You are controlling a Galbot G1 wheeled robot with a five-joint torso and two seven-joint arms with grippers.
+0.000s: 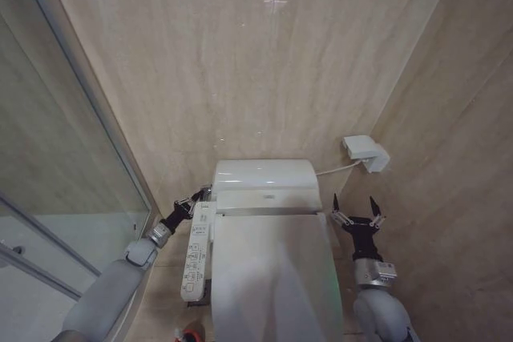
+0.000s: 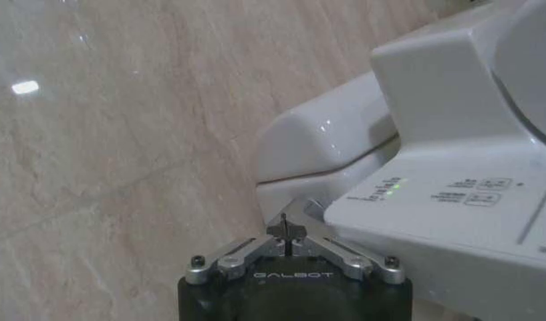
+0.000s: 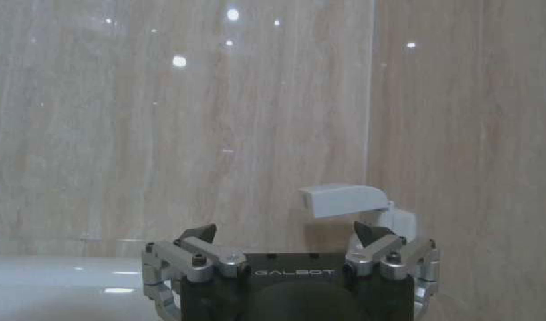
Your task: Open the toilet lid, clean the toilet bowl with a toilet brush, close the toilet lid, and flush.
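The toilet lid (image 1: 268,278) lies flat and shut over the seat, so the toilet bowl is hidden beneath it. My left gripper (image 1: 198,195) is shut, with nothing between its fingers. In the left wrist view the left gripper (image 2: 285,229) has its tip close against the toilet's white side, just behind the button panel (image 2: 451,200). My right gripper (image 1: 357,206) stands open and holds nothing, to the right of the lid's back end. From its own wrist the right gripper (image 3: 286,235) faces the wall. The toilet brush's red holder (image 1: 191,331) peeks in at the bottom edge.
The white rear housing (image 1: 264,178) stands against the tiled wall. The side button panel (image 1: 196,255) runs along the toilet's left. A white wall box (image 1: 366,152) with a cable hangs to the right. A glass shower partition (image 1: 64,158) closes off the left side.
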